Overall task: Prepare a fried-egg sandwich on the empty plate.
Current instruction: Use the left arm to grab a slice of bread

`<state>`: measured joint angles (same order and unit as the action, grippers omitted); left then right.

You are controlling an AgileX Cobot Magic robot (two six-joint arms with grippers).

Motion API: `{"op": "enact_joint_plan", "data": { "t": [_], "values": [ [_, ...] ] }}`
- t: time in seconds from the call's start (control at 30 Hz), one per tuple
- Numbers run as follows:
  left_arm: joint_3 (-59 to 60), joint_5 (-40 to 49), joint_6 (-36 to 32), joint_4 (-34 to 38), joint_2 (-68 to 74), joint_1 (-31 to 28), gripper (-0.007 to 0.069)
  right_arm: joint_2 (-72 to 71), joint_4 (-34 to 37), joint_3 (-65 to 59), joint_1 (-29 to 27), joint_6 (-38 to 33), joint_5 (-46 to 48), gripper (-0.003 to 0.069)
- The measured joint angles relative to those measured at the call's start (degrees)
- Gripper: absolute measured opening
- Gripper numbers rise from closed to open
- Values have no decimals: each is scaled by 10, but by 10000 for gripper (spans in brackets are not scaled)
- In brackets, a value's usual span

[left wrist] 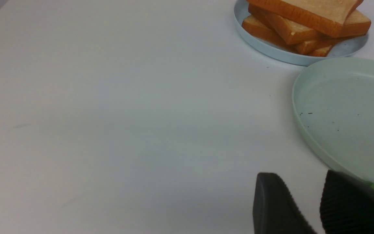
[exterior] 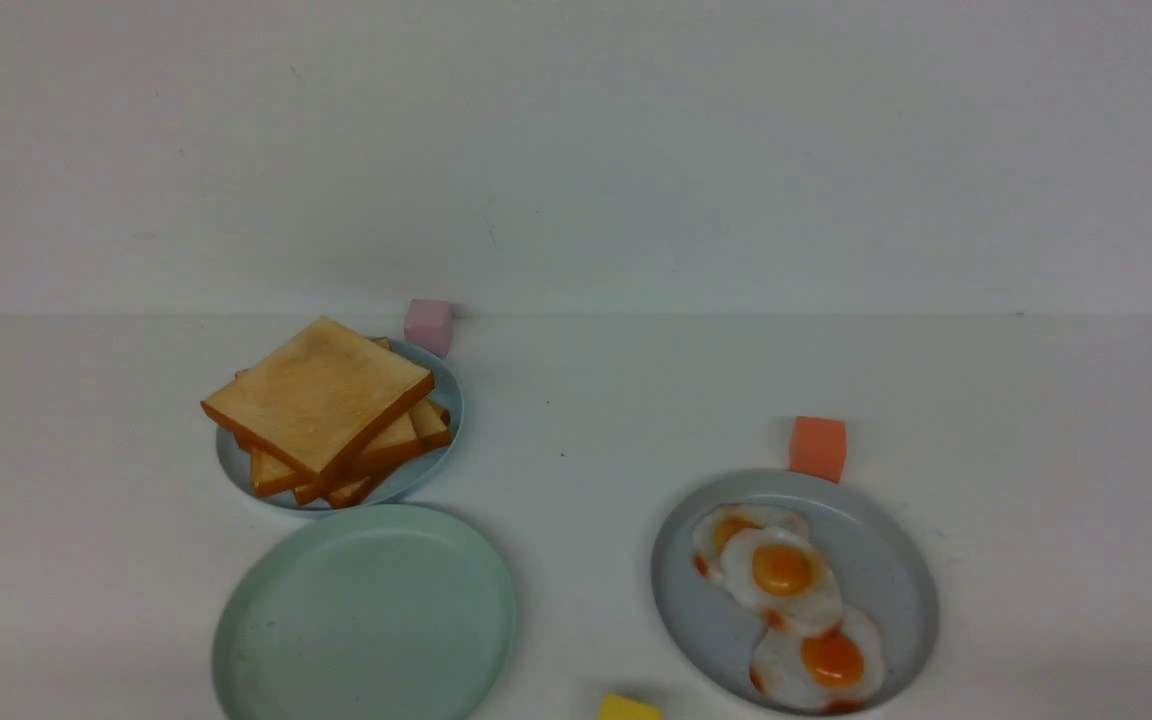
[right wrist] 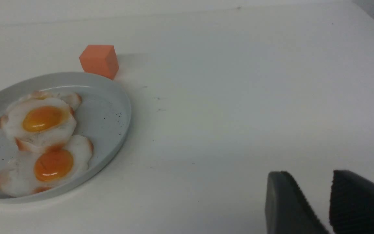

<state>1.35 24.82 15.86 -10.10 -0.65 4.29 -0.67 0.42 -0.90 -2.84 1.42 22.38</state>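
Round, smooth mint-green plate [exterior: 366, 620] is sitting bare at the white bench's [exterior: 576, 400] near edge, just beside stacked square toast [exterior: 321, 395]. Left fingers [left wrist: 271, 208] and right fingers [right wrist: 284, 208] are hovering narrowly parted, gripping nothing, over open bench.

The toast stack [exterior: 321, 400] lies behind the empty plate [exterior: 366, 620], the egg plate [exterior: 886, 570] to their right.

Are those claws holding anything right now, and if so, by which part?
Nothing. The left claw and the right claw are both open, with nothing between their fingers.
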Motion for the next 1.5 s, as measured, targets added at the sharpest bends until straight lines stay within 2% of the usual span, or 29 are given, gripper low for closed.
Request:
{"op": "enact_joint_plan", "data": {
  "t": [0.17, 0.4, 0.53, 0.67, 0.77, 0.83, 0.93, 1.0, 1.07, 1.2, 1.23, 1.37, 1.4, 1.43, 1.5],
  "values": [
    [0, 0, -1, -13, 0, 0, 238, 0, 0, 0, 0, 0, -1, 237],
    [1, -3, -1, -70, 0, 0, 238, 0, 0, -4, 0, 0, -26, 238],
    [4, -55, -1, -73, 0, 0, 238, 0, 1, -6, 0, 0, -78, 238],
    [4, -151, -1, -75, 0, 0, 238, 0, 2, -6, 0, 1, -136, 238],
    [4, -224, -1, -78, 0, 0, 238, 0, 18, -6, 0, 54, -150, 238],
    [4, -243, -1, -79, 0, 0, 238, 0, 26, -6, 0, 85, -155, 238],
    [5, -263, -1, -79, 0, 0, 238, 0, 37, -6, 0, 176, -180, 238],
    [5, -275, 4, -78, 0, 0, 238, 0, 39, -6, 0, 190, -190, 238],
    [5, -343, 50, -54, 0, 0, 238, 0, 42, -6, 0, 236, -243, 238],
    [-2, -434, 127, -14, 0, 0, 238, 0, 17, 13, 0, 271, -323, 238],
    [-7, -435, 130, -11, 0, 0, 238, 0, 11, 17, 0, 274, -325, 238],
    [-129, -376, 156, 30, 10, 0, 238, 38, -88, 166, 0, 328, -306, 238],
    [-137, -372, 157, 33, 16, 0, 238, 38, -88, 175, 0, 328, -302, 238],
    [-209, -313, 158, 55, 53, 0, 238, 80, -129, 252, 0, 364, -265, 239],
    [-257, -276, 159, 68, 86, 0, 238, 103, -145, 303, 0, 383, -236, 239]
  ]
}}
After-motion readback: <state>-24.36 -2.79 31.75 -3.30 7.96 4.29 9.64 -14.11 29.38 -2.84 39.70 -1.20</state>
